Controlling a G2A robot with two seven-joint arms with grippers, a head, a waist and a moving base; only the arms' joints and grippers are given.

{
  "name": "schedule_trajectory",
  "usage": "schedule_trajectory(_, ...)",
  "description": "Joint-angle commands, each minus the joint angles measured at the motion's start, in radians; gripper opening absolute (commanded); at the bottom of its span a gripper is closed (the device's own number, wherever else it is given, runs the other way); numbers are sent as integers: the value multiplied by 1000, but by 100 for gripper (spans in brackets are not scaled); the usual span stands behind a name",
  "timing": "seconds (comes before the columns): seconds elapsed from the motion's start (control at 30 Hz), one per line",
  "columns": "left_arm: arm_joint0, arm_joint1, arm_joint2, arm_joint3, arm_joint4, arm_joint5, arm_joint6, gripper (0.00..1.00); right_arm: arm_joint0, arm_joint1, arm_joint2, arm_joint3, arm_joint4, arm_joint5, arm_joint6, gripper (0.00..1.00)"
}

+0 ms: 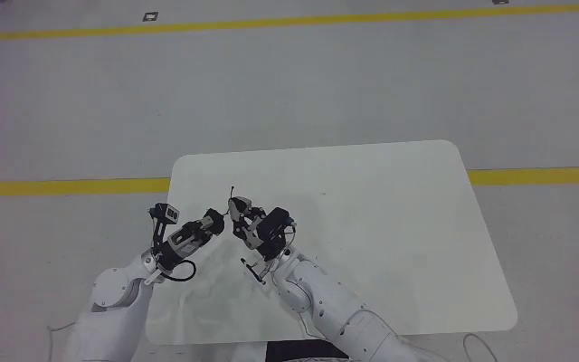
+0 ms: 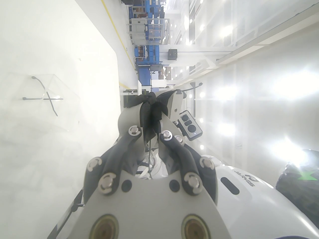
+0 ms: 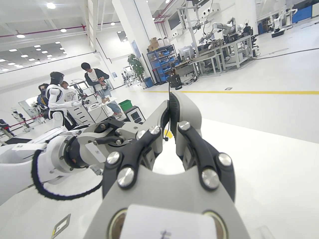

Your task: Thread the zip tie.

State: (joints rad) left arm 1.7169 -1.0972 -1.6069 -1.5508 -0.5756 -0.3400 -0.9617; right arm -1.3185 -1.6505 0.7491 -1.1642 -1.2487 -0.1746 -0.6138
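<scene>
Clear box (image 2: pixel 62 85) on the desk (image 1: pixel 380 226) holds spare zip ties (image 2: pixel 41 98).
Left hand (image 2: pixel 150 115) and right hand (image 3: pixel 170 115) meet, both clamped on one zip tie (image 3: pixel 170 88).

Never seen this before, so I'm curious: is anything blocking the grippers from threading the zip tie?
Nothing visible does. The right gripper is shut on the zip tie, and the left gripper, also shut, sits close beside it above the table, with the zip tie between.

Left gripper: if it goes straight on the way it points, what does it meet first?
Most likely the right gripper, close ahead of the left gripper over the table; the zip tie it holds may come first, depth is unclear.
</scene>
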Motion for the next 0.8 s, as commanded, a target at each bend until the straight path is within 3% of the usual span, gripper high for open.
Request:
schedule_trajectory(0.0,0,0,0,0,0,0,0,0,0,0,0,0,0,1,1,0)
schedule_trajectory(0.77,0,0,0,0,0,0,0,0,-3,-2,0,-6,7,8,12,0)
